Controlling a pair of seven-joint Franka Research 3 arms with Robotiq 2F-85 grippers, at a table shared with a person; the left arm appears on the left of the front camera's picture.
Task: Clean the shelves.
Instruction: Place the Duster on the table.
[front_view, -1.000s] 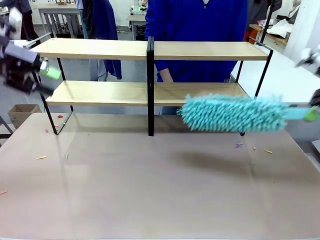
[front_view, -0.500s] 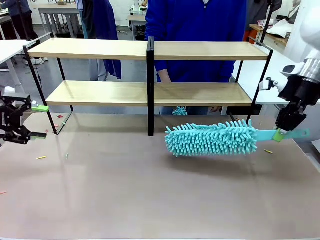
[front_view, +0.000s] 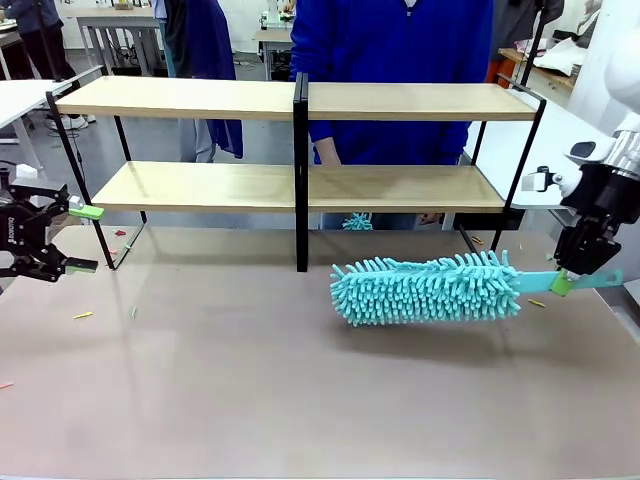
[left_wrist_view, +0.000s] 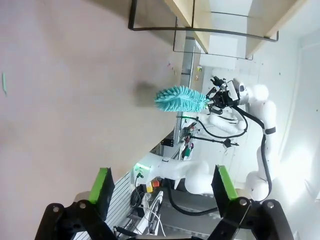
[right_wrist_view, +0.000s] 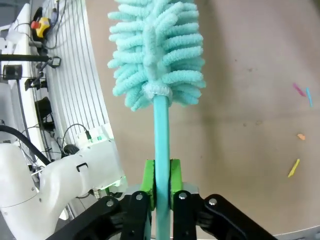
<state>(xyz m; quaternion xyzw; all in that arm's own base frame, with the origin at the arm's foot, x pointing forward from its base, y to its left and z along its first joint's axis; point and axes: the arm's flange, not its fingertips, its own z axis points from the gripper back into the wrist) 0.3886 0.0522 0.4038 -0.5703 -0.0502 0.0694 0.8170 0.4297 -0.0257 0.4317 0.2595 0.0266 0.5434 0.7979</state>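
My right gripper (right_wrist_view: 161, 187) has its fingers clamped on the teal duster (front_view: 425, 290) handle, the fluffy head low over the desk (front_view: 300, 390) in front of the shelves (front_view: 300, 140). My left gripper (left_wrist_view: 162, 187) hangs with fingers apart, empty. I worry the thin handle could twist in that grip and the head drag on the desk.

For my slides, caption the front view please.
Right gripper holds a teal duster by its handle low over the table, before the two-tier shelves; left gripper waits open.
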